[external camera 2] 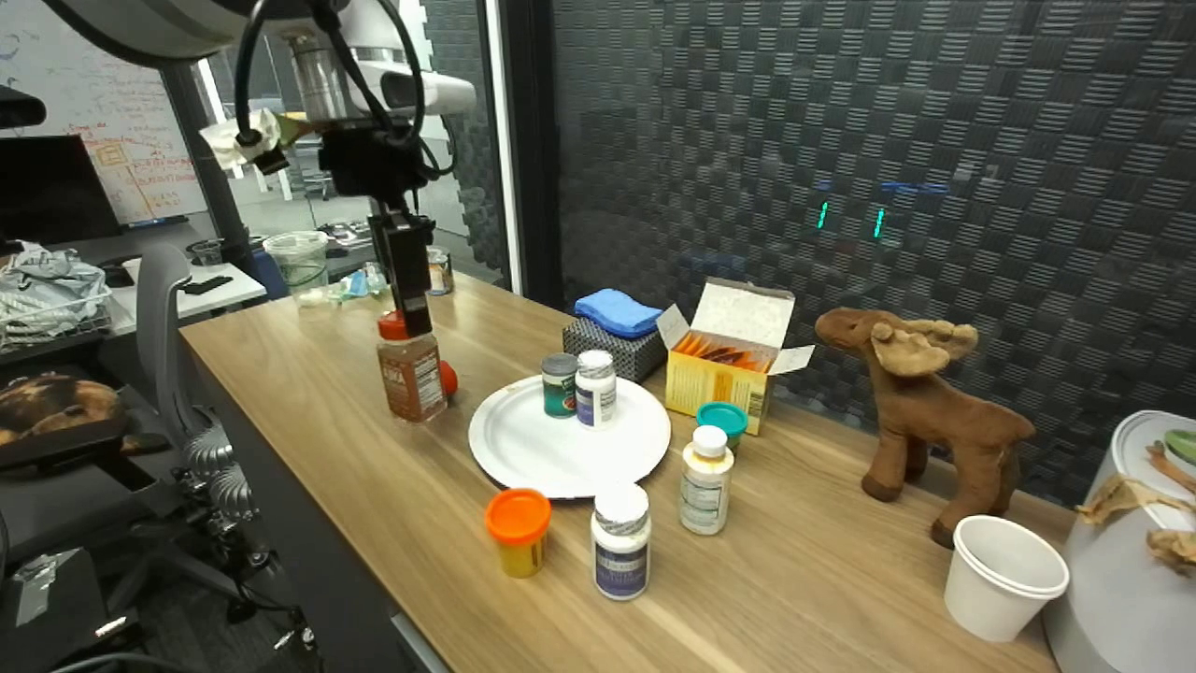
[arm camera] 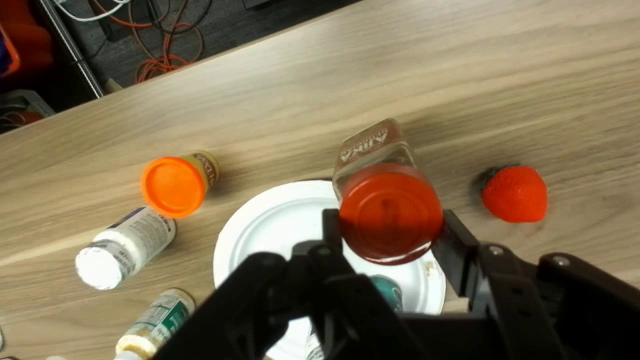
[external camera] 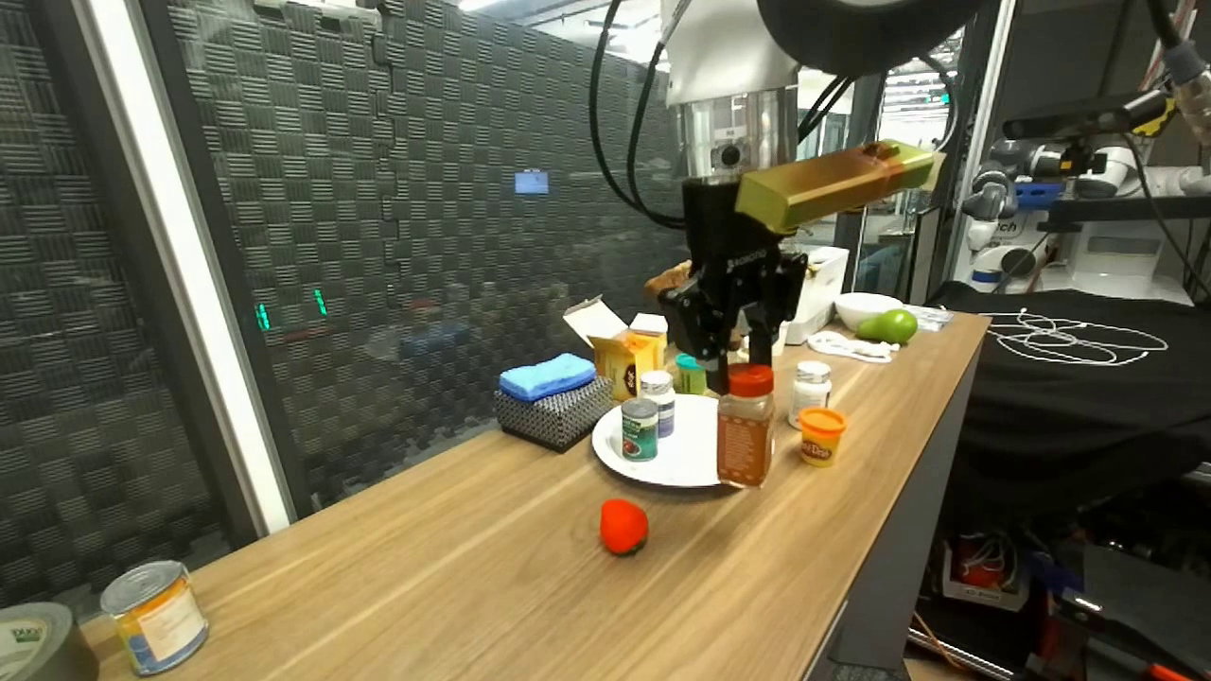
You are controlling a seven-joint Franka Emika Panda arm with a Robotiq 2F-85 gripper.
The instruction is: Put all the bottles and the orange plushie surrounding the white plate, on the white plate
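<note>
black hand [arm camera: 391,220], partly spread, grips the red-capped bottle [arm camera: 384,192].

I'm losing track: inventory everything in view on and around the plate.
Plate: 1, white, on counter
Pill bottles: 3, white, one on plate, two beside
Spice bottle: 1, amber, red cap, held near plate
Can: 1, green, on plate
Play-Doh tub: 1, orange-lidded, beside plate
Small tub: 1, teal-lidded, beside plate
Strawberry: 1, red, near plate
Patterned box: 1, black, beside plate
Cloth: 1, blue, on box
Open carton: 1, yellow, near plate
Gripper: 1, black, closed on spice bottle
</note>
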